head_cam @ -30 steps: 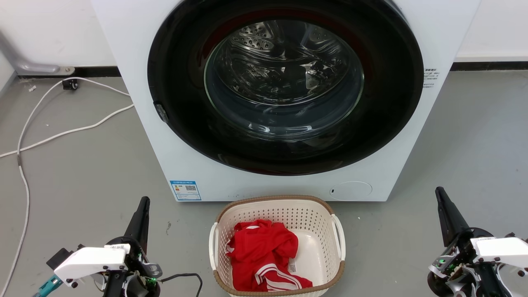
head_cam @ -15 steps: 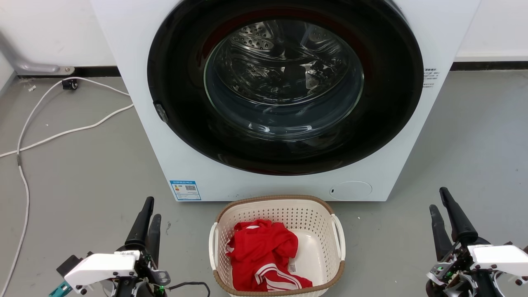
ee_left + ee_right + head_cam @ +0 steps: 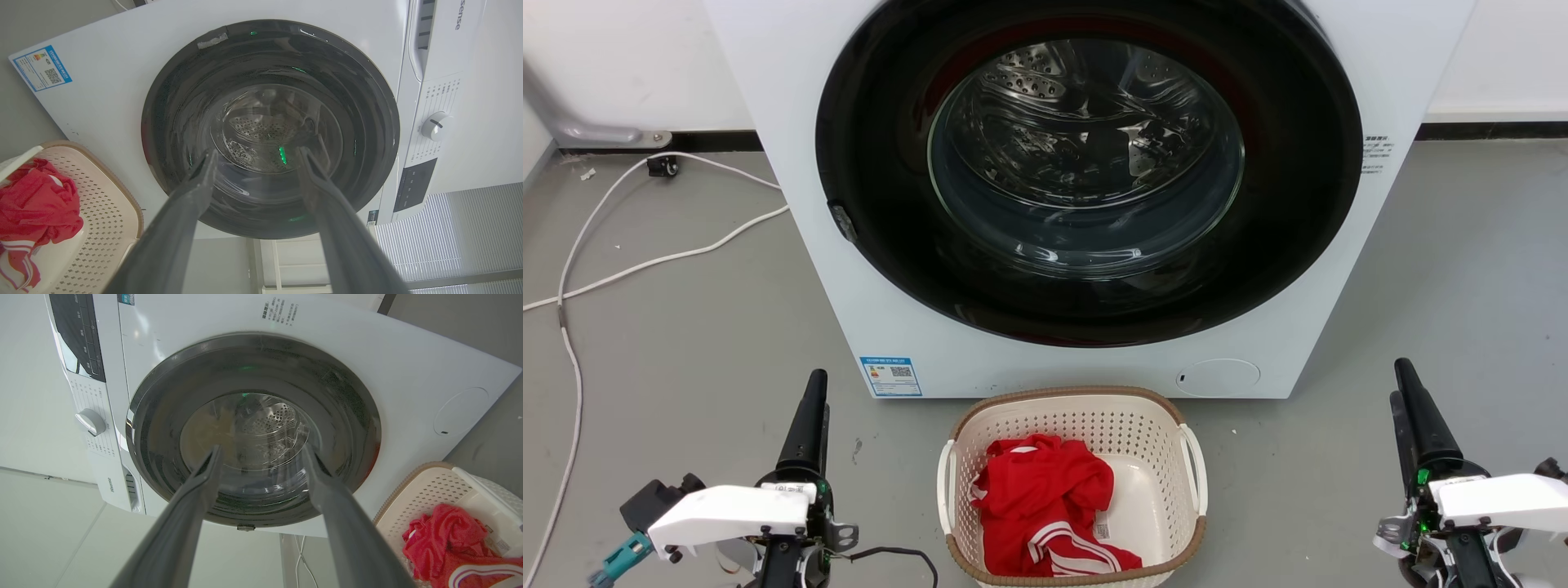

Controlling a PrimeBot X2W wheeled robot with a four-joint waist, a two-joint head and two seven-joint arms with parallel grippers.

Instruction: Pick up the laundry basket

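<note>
On the grey floor (image 3: pixel 686 343) the cream perforated plastic laundry basket (image 3: pixel 1062 394) stays put before the white washing machine (image 3: pixel 792 122), while left gripper (image 3: pixel 815 385) and right gripper (image 3: pixel 1399 380), fingers spread, have just rolled edge-on, well clear of it, so no grab yet.

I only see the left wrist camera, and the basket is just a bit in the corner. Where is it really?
Observer: The laundry basket stands on the floor right in front of the washing machine, between the left gripper and the right gripper, touching neither.
Operator: Does it have handles to grab?
Observer: Yes, a white left handle and a white right handle, one on each side wall.
Operator: Is the other gripper ready?
Observer: The right wrist view shows its fingers spread apart, so it is open.
</note>
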